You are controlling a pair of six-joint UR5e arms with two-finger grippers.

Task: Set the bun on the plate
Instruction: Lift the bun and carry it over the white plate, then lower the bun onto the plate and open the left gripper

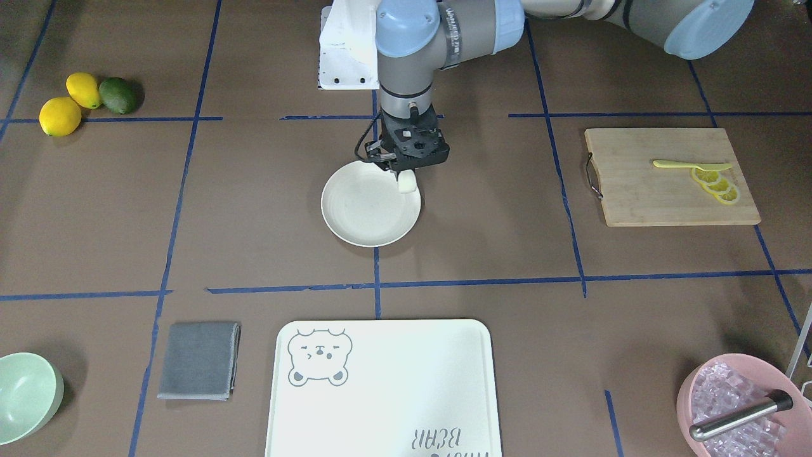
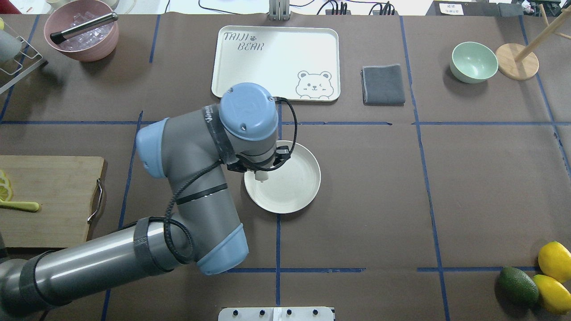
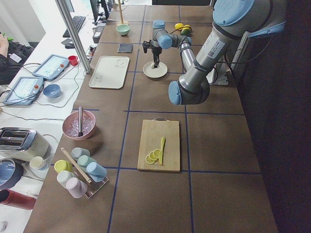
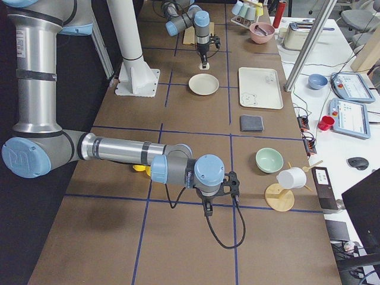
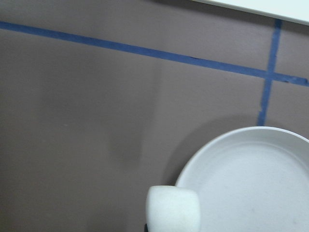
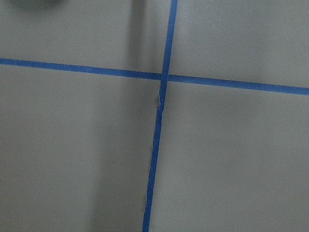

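Observation:
The bun (image 1: 406, 183) is a small white roll, and my left gripper (image 1: 403, 172) is shut on it. It hangs just above the plate (image 1: 365, 209), over its left rim. From overhead the bun (image 2: 262, 177) peeks out under the wrist, above the left part of the plate (image 2: 296, 183). At the bottom edge of the left wrist view, the bun (image 5: 173, 209) sits beside the plate (image 5: 256, 183). My right gripper (image 4: 206, 208) shows only in the exterior right view, low over bare table; I cannot tell if it is open or shut.
A bear-printed tray (image 2: 276, 62), grey cloth (image 2: 382, 84) and mint-green bowl (image 2: 473, 62) lie beyond the plate. The cutting board (image 2: 49, 200) with lemon slices is at left, a pink bowl (image 2: 82, 35) of ice far left, and lemons and an avocado (image 2: 517, 285) near right.

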